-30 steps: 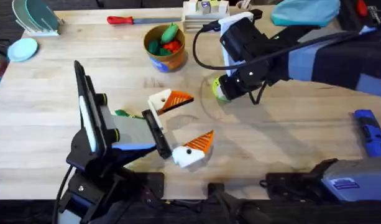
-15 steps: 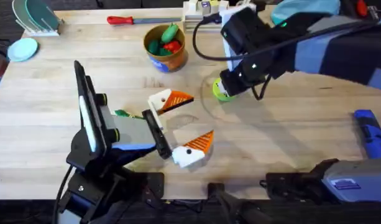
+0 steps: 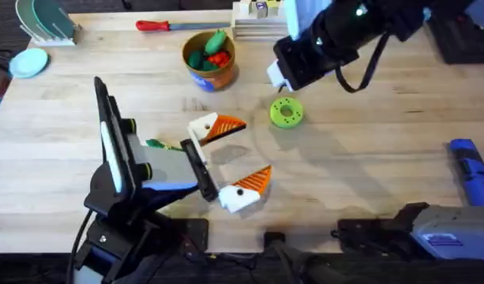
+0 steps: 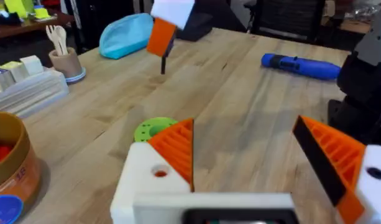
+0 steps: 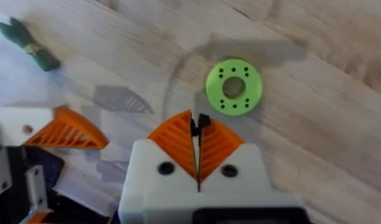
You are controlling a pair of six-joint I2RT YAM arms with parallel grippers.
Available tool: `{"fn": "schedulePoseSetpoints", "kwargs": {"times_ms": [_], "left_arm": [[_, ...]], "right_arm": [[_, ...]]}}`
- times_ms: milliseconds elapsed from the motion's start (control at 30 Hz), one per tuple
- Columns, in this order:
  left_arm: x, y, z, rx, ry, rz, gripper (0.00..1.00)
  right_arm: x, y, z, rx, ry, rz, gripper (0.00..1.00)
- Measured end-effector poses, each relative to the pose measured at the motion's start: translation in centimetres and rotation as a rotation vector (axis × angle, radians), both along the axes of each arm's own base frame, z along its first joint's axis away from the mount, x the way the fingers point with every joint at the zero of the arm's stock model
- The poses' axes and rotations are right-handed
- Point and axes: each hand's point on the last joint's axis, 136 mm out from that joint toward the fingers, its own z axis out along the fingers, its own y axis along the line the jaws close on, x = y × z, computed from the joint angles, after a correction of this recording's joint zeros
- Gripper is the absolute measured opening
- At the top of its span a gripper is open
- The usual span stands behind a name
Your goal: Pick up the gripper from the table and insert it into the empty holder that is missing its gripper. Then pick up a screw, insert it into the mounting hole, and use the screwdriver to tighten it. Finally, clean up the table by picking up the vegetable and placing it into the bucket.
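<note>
Screw (image 5: 203,119): small dark pin nipped between the clenched tips of the right gripper (image 5: 197,129), centre of the right wrist frame.
Handling: likely light, stiff and slippery; grip near the head.
Left gripper (image 4: 246,146): spread, holding nothing.
Beyond: green ring disc (image 5: 234,86), upper right.

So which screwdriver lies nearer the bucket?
The red-handled screwdriver, at the far edge beside the bucket; the blue screwdriver lies at the right edge.
</note>
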Motion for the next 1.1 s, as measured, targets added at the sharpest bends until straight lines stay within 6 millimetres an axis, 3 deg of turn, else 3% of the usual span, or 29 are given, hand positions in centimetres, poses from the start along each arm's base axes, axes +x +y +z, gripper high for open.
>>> {"fn": "schedulePoseSetpoints", "kwargs": {"times_ms": [233,367,600,1100], "left_arm": [[0.0,0.0,0.0,0.0,0.0,0.0,0.994],[0.0,0.0,0.0,0.0,0.001,0.0,0.994],[0.0,0.0,0.0,-0.012,0.025,-0.001,0.994],[0.0,0.0,0.0,-0.017,0.036,-0.001,0.992]], "right_arm": [[-3.0,6.6,4.7,0.139,-0.088,0.183,0.005],[-5.3,9.2,5.3,0.179,-0.091,0.259,0.005],[-7.1,11.1,3.8,0.167,-0.042,0.291,0.005],[-7.4,12.7,2.2,0.16,-0.01,0.299,0.005]]}}
